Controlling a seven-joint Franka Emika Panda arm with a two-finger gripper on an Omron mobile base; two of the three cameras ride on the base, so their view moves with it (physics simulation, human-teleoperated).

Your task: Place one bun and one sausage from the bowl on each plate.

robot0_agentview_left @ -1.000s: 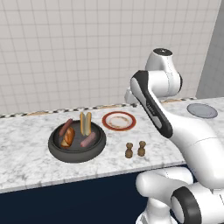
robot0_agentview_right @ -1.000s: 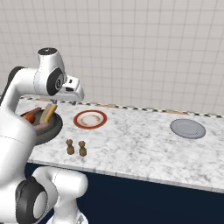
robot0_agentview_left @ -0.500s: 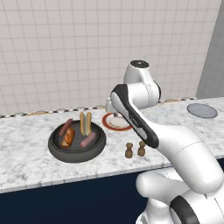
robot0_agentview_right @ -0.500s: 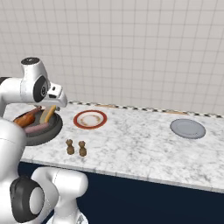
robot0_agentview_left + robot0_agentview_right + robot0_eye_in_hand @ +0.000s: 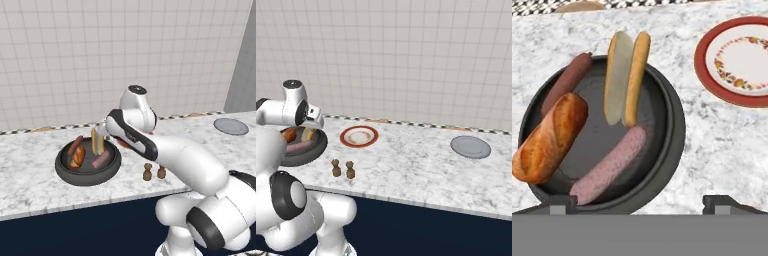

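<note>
Hand view: gripper gaped wide above bowl; best centred over pink sausage before descending.

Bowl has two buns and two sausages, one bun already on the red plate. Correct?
Not quite. The red plate is bare in the hand view; nothing has been placed on it. The bowl does hold two buns and two sausages.

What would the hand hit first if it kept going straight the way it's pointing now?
Probably the bowl or the pale sausage lying in it: the open hand looks down over the bowl's near right part. Depth is unclear, so which comes first is uncertain.
</note>
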